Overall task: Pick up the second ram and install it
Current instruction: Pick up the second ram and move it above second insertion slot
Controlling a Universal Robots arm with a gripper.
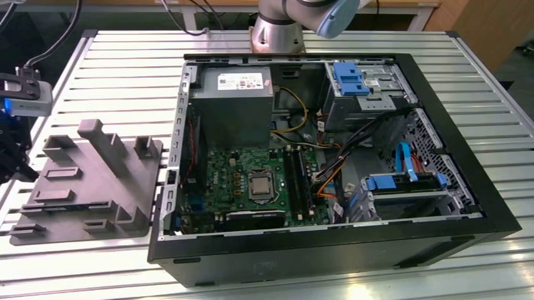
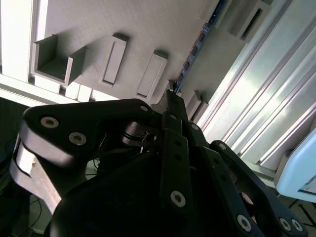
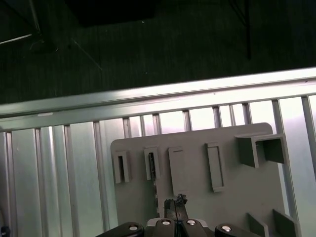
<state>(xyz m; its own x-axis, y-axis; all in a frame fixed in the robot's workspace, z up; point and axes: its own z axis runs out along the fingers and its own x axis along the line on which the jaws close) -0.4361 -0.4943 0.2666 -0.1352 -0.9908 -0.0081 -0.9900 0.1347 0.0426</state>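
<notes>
The second ram (image 1: 71,204) is a thin dark stick standing on its edge in a slot near the front of the grey plastic tray (image 1: 100,181), at the exterior view's left. In the second wrist view the ram (image 2: 197,47) runs away from my fingertips across the tray (image 2: 98,19). In the first wrist view the ram (image 3: 155,190) shows edge-on as a dark line. My gripper (image 1: 21,169) hangs above the tray's left end. Its fingers (image 3: 170,203) are shut with nothing between them, a little above and beside the ram's near end.
An open computer case (image 1: 334,244) lies on the slatted metal table (image 1: 125,62), at the exterior view's right of the tray. Inside are the green motherboard (image 1: 242,181), long black slots (image 1: 296,181), a power supply (image 1: 232,100), loose cables and blue drive brackets (image 1: 392,182).
</notes>
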